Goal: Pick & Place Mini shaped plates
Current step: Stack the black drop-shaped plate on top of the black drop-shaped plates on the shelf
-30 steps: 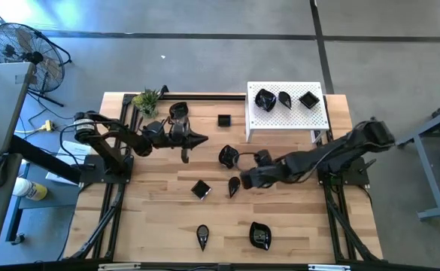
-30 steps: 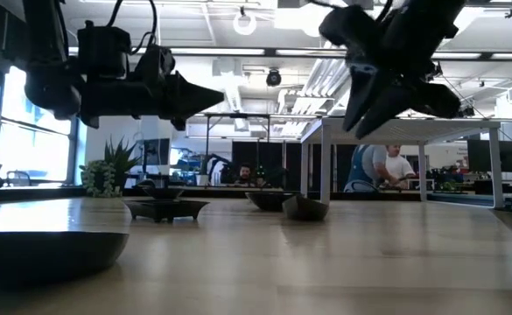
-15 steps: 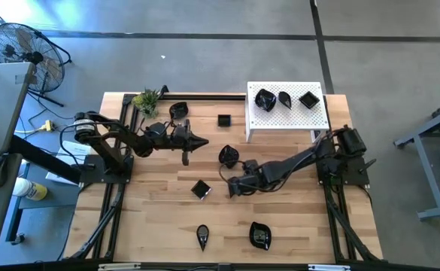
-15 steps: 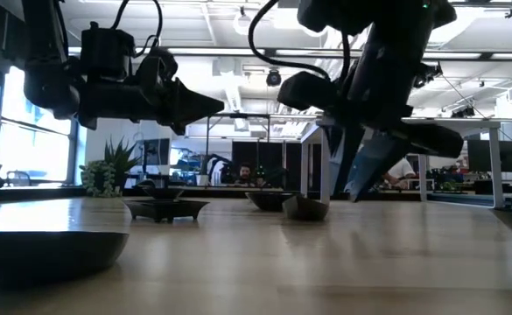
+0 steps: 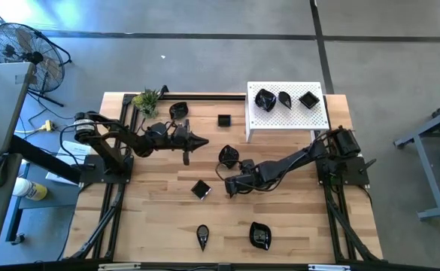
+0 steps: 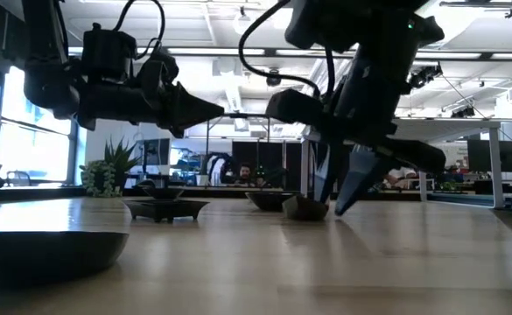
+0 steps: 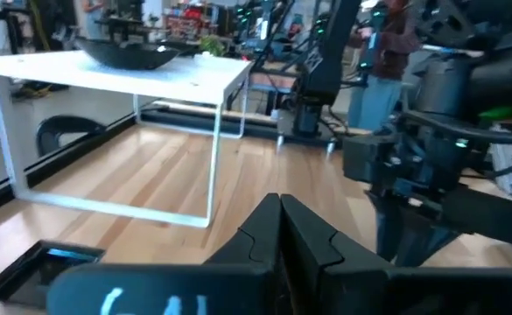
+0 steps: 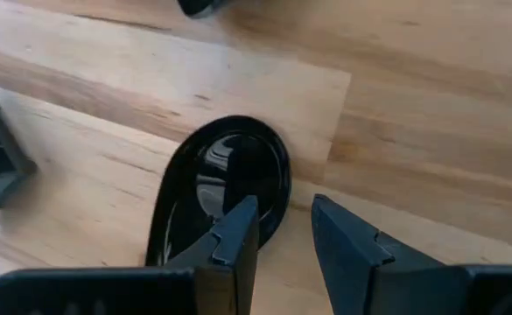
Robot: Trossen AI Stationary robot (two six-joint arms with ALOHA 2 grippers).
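Right gripper [image 8: 277,232] parted, grasping nothing, straddling the rim of the teardrop plate [image 8: 225,188]; long axis along the fingers. Left gripper [image 5: 201,141] clenched, farther left.

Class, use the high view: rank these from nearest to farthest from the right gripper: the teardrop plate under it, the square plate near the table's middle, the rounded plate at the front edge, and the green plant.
From the right gripper:
1. Teardrop plate, directly beneath the fingers.
2. Square plate, just toward the left arm's side.
3. Rounded plate, at the front edge.
4. Green plant, far back corner by the left arm.
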